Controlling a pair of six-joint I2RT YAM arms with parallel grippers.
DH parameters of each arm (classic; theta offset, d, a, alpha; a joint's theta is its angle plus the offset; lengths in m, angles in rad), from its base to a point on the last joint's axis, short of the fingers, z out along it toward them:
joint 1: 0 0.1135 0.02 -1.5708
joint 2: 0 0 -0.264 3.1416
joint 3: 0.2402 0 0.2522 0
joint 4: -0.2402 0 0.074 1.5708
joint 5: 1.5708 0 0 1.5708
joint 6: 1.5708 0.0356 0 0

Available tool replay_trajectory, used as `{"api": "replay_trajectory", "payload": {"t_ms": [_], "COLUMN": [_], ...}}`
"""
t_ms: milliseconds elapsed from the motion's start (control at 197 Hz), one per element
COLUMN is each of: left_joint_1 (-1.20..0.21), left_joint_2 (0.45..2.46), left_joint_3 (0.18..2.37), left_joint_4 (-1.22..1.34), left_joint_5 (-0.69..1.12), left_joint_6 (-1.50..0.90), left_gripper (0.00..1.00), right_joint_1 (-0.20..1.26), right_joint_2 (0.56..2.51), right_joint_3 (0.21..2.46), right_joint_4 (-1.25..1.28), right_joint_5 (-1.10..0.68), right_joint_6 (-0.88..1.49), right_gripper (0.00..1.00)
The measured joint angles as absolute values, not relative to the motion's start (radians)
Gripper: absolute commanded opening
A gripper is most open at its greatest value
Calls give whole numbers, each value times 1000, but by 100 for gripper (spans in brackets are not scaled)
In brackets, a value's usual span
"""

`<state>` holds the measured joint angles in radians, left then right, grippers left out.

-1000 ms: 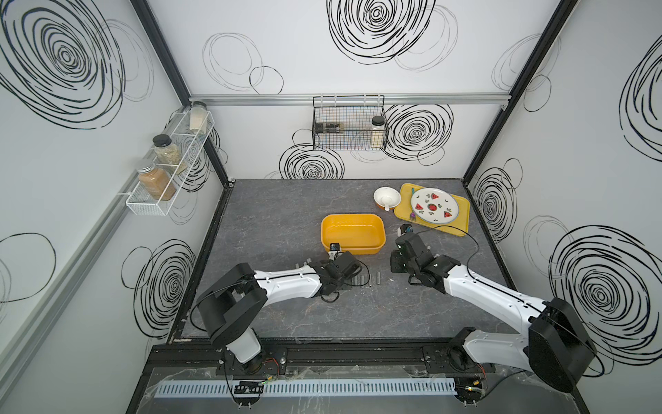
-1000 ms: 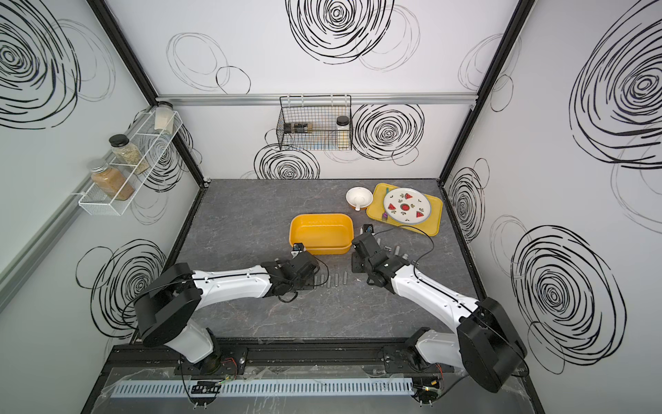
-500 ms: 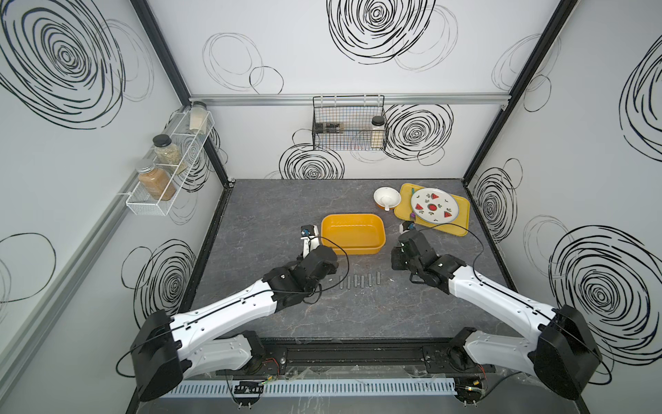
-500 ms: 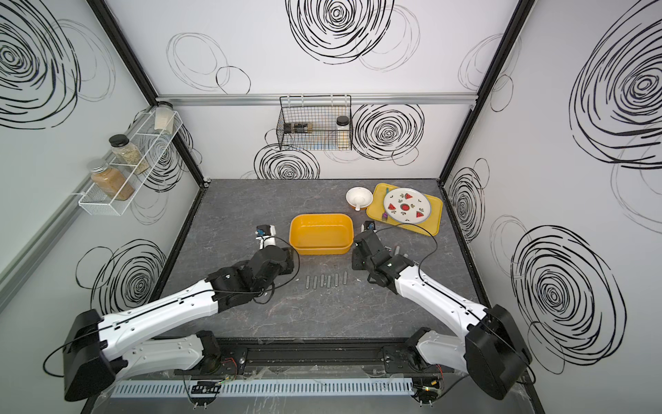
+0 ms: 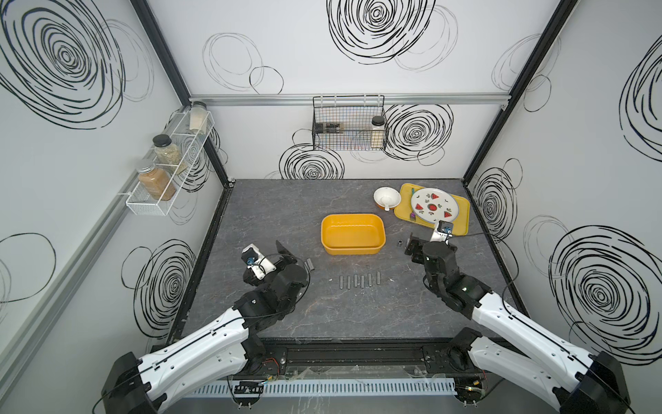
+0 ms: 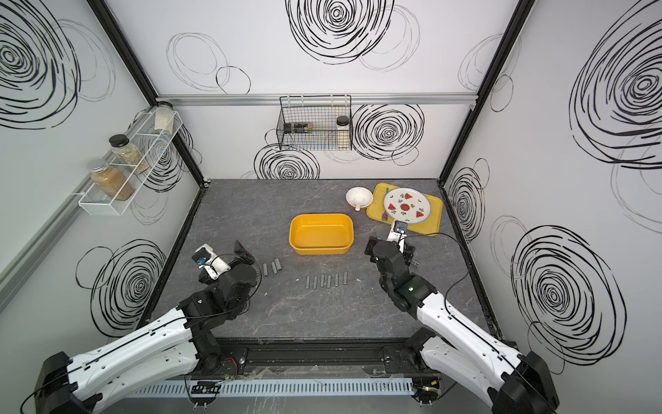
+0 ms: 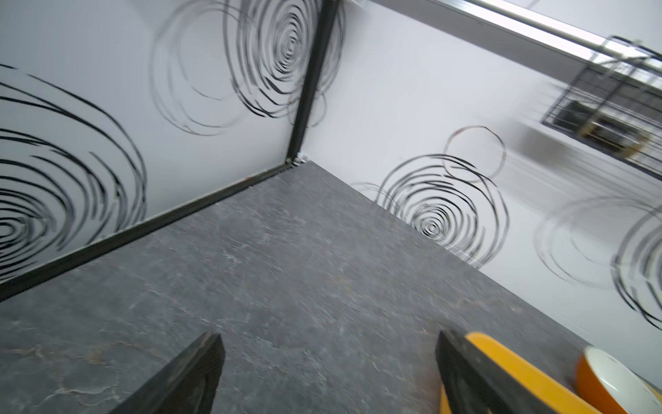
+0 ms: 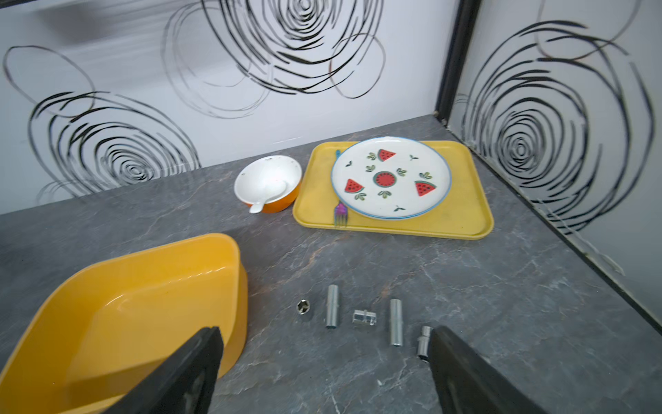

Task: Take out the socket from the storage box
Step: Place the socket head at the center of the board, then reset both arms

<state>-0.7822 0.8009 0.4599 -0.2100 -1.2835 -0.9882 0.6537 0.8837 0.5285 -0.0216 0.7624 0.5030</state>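
Right wrist view: the deep yellow-orange plastic storage box (image 8: 150,286) shows no socket inside, while small steel sockets (image 8: 332,305) lie just beside it on the grey stone-look counter (image 8: 501,322) — likely laid out as its unloaded contents. The right end effector (image 8: 322,333) gapes wide and holds nothing, and so does the left end effector (image 7: 327,344). A row of six sockets (image 5: 358,280) appears in a top view. No writing is legible.

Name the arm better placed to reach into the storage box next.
Probably right: the right gripper, open, sits just beside the storage box, at its end. The left gripper, also open, stands farther off, facing the back corner. The box looks empty, though.
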Motion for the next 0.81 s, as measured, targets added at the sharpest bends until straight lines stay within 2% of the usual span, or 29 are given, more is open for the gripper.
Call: {"api": "replay_trajectory", "payload": {"t_ms": [66,137,228,320,462,680,812], "left_joint_1": [-763,-762,-765,-751,-749,-800,-860], "left_joint_2": [838,925,1122,1327,1388,1411,1428], "left_joint_3": [432,427,440,496,566,671,681], "left_joint_4": [-268,-418,-713,-978,-1134,-1234,-1246], "left_joint_5": [-1365,-1436,-1480,-1500,-1531,-1541,-1546], "left_joint_6": [-1114,-1357,-1679,-1852,-1980,-2047,-2059], "left_gripper": [99,99,99,99,99,99,99], "right_joint_1": [646,636,613,591,564,505,496], "right_joint_2": [900,950,1068,1179,1243,1113,1104], "right_joint_3": [471,436,440,461,474,395,400], "right_joint_4": [43,110,154,175,214,375,389], "right_joint_5": [812,850,897,930,941,823,777], "right_joint_6": [487,466,459,456,430,346,326], "right_gripper": [96,96,97,97,98,97,97]}}
